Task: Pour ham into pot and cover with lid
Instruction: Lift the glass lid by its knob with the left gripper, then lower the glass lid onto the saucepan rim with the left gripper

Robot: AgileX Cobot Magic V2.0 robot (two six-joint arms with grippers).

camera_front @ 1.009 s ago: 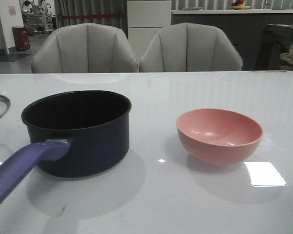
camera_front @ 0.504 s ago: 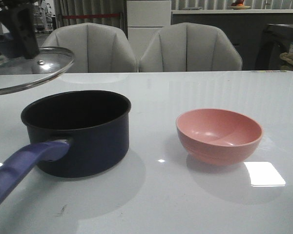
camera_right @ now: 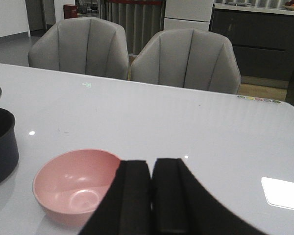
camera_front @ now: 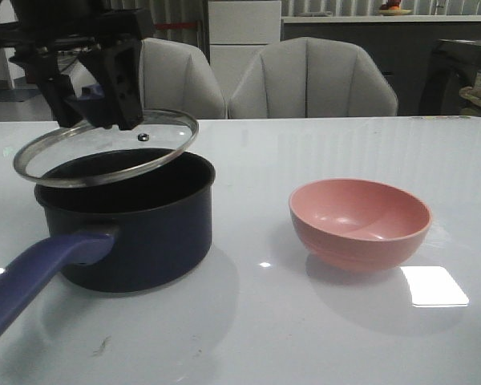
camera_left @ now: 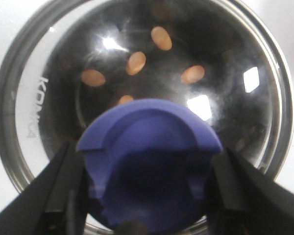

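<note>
The navy pot (camera_front: 136,233) stands at the front left with its purple-blue handle (camera_front: 32,277) pointing toward me. My left gripper (camera_front: 92,92) is shut on the blue knob (camera_left: 149,161) of the glass lid (camera_front: 104,148) and holds it tilted just above the pot's mouth. Through the glass, the left wrist view shows several orange ham slices (camera_left: 136,63) on the pot's black bottom. My right gripper (camera_right: 152,164) is shut and empty, back from the pink bowl (camera_right: 73,183). The pot's edge (camera_right: 2,147) also shows in the right wrist view.
The empty pink bowl (camera_front: 359,223) sits on the white table (camera_front: 305,337) to the right of the pot. Two grey chairs (camera_front: 309,80) stand behind the table's far edge.
The left gripper has carried the lid up from the far left and rightward, and it now hangs over the pot. The bowl and pot have not moved.
</note>
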